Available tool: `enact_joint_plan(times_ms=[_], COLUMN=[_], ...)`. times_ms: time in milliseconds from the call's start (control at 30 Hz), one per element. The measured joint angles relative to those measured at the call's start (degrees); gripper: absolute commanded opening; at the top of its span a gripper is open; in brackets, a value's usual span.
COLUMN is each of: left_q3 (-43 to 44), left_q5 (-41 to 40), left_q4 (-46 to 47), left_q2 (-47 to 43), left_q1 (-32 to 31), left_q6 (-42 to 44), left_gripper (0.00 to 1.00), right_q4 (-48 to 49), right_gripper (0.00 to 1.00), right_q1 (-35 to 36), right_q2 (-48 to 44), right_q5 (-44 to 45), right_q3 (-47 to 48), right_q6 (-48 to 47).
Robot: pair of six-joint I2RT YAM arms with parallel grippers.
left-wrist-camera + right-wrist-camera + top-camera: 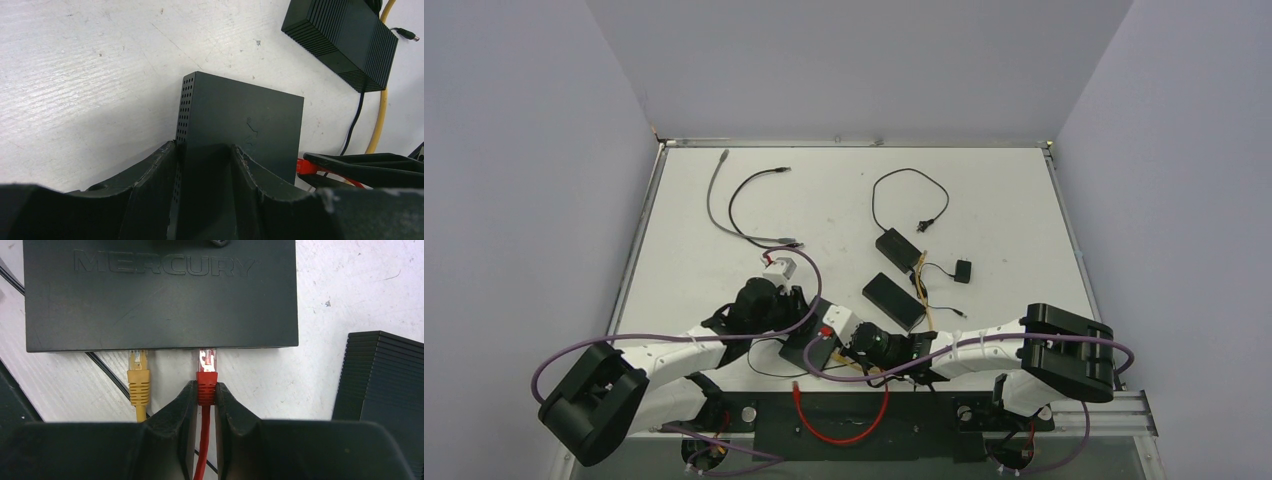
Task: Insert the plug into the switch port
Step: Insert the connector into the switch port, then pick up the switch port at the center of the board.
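Red moulded network plug (207,371) is sitting clamped at its boot in the right gripper (205,391), jaws pinched tight on it, red cable trailing back between them. I'm looking down the right wrist view: the plug's long axis is pointing straight away from the jaws at the near face of the flat black plastic switch box (160,300), which is lying directly ahead on the white table (350,280). The clear tip is touching that face or just entering a port; I can't tell how deep, but most of the tip is showing, so I'm judging it not seated. A yellow plug (138,382) is sitting in a port farther to its left, parallel to it. A ribbed black power brick (385,390) is lying off to the right, clear of the line. The left gripper (202,150) is straddling the opposite end of the switch; its fingers are flanking the perforated side and top, but I can't tell whether they're actually clamping. The right arm is the one on the plug, so I'm expecting a straight push along that axis, with the left bracing.
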Motion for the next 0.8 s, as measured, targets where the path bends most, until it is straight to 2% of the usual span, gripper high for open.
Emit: enact_joint_plan(times_ms=[800], left_q3=[-3.52], left_q5=[-2.51], left_q4=[2.27], left_q2=[-3.93], left_q1=[0.0], left_q6=[-2.16], left_gripper=[0.3], right_q4=[-2.16], right_gripper=[0.0], right_q1=[-1.86], right_q2=[2.69], right_q5=[-1.88], right_q3=[3.63], right_q6=[1.99])
